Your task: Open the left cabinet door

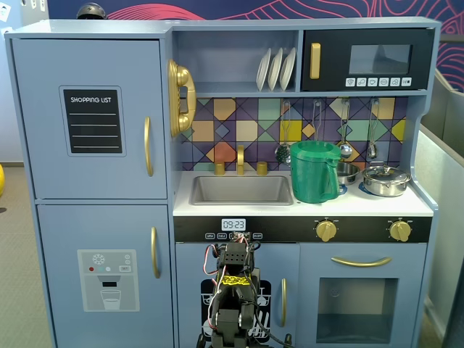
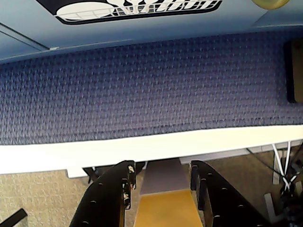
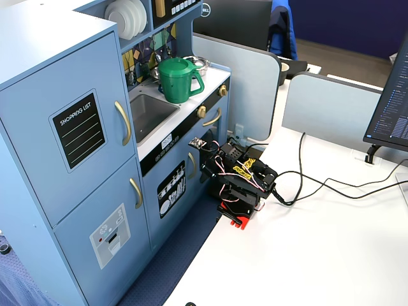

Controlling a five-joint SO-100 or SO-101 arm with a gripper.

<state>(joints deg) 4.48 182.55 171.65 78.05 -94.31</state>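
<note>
Door: the big pale blue flat toy door with the black "SHOPPING LIST" board (image 1: 90, 119) sits shut at the upper left of a fixed view.
Feel: it looks stiff, smooth and light.
Where to hold: its curved gold handle (image 1: 148, 146) near the door's right edge.
Gripper: the black two-finger gripper (image 2: 163, 177) is spread, holding nothing, low in the wrist view over the dark blue mat (image 2: 151, 90).
Arm: folded low at the bottom middle, well apart from the door.

A white bench (image 3: 331, 242) stands beside grey partition panels (image 3: 319, 105); beige carpet (image 2: 142, 90) covers the floor under even light.
</note>
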